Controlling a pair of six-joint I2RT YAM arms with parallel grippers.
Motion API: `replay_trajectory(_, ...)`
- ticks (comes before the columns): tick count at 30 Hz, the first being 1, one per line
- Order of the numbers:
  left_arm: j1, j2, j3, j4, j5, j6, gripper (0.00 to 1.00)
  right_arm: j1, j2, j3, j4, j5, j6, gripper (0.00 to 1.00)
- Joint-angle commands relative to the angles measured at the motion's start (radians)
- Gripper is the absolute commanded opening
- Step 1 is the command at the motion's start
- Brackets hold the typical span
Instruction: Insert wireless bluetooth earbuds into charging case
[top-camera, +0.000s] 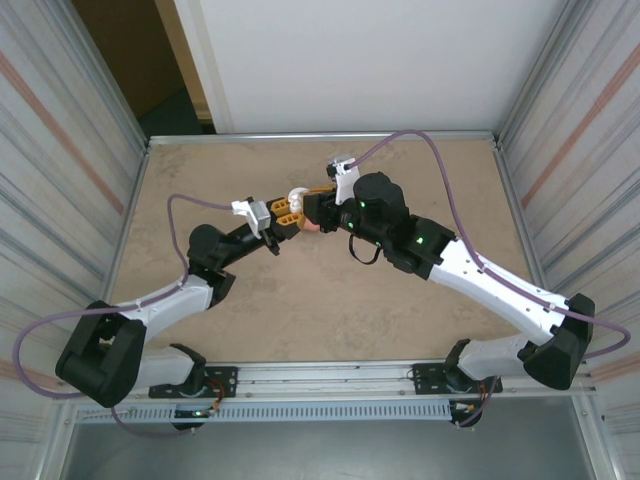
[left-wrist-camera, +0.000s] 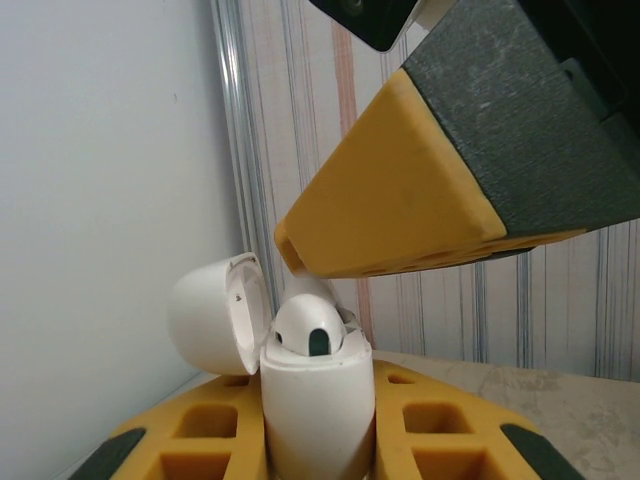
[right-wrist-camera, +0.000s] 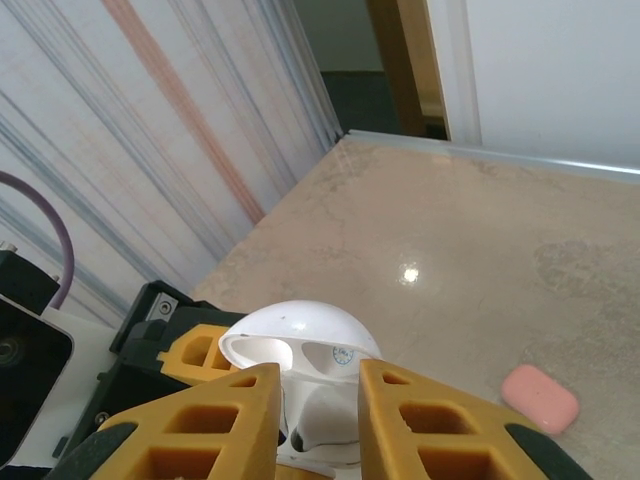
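The left gripper (left-wrist-camera: 318, 450) has its jaws clenched on the open case (left-wrist-camera: 315, 410), lower centre of its wrist view, with an earbud (left-wrist-camera: 310, 335) seated inside. The right gripper (right-wrist-camera: 320, 400) hovers above; I cannot tell its jaws' grip. The earbud is probably light and slick, so pinch the bulb gently.

Charging case (left-wrist-camera: 318, 410): upright between the fingers of my left gripper (left-wrist-camera: 318, 445), lid tipped open to one side.
Earbud (left-wrist-camera: 312, 332): in the case, top above its rim.
My right gripper (right-wrist-camera: 320, 385): just above the case.
Second case (right-wrist-camera: 540, 398): on the table (right-wrist-camera: 470, 230), well apart.
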Motion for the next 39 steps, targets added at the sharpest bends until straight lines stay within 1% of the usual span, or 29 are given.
replay_trajectory(1, -0.007, -0.013, 0.023, 0.036, -0.008, 0.01, 0.0, 0.008, -0.004, 0.029, -0.015, 0.023, -0.002, 0.29)
replay_trajectory(4, -0.007, -0.013, 0.023, 0.036, -0.008, 0.01, 0.0, 0.007, -0.008, 0.045, -0.027, 0.025, -0.021, 0.35)
replay_trajectory(8, -0.006, -0.018, 0.019, 0.036, -0.007, 0.009, 0.0, -0.002, -0.025, 0.068, -0.048, 0.027, -0.052, 0.39)
replay_trajectory(14, -0.006, -0.022, 0.017, 0.037, -0.012, 0.01, 0.0, -0.051, -0.099, 0.037, -0.049, -0.01, -0.069, 0.53)
replay_trajectory(17, -0.007, -0.019, 0.015, 0.044, -0.01, 0.005, 0.0, -0.107, -0.147, -0.015, -0.023, -0.09, -0.056, 0.62)
replay_trajectory(20, -0.007, -0.02, 0.013, 0.055, -0.001, -0.002, 0.0, -0.18, -0.195, -0.077, 0.014, -0.2, -0.017, 0.72)
replay_trajectory(23, -0.007, -0.021, 0.013, 0.062, 0.023, -0.008, 0.0, -0.261, -0.232, -0.14, 0.063, -0.326, 0.035, 0.83)
replay_trajectory(25, -0.005, -0.022, 0.014, 0.069, 0.04, -0.017, 0.0, -0.312, -0.251, -0.182, 0.106, -0.437, 0.074, 0.97)
replay_trajectory(27, 0.0, -0.025, 0.019, 0.076, 0.07, -0.032, 0.0, -0.36, -0.262, -0.216, 0.147, -0.56, 0.117, 0.99)
replay_trajectory(30, 0.011, -0.025, 0.031, 0.082, 0.125, -0.065, 0.0, -0.4, -0.267, -0.252, 0.196, -0.676, 0.171, 0.99)
replay_trajectory(33, 0.02, -0.018, 0.045, 0.098, 0.172, -0.097, 0.0, -0.407, -0.263, -0.266, 0.23, -0.747, 0.186, 0.99)
replay_trajectory(39, 0.028, 0.026, 0.087, 0.133, 0.283, -0.165, 0.0, -0.404, -0.22, -0.254, 0.271, -0.852, 0.185, 0.99)
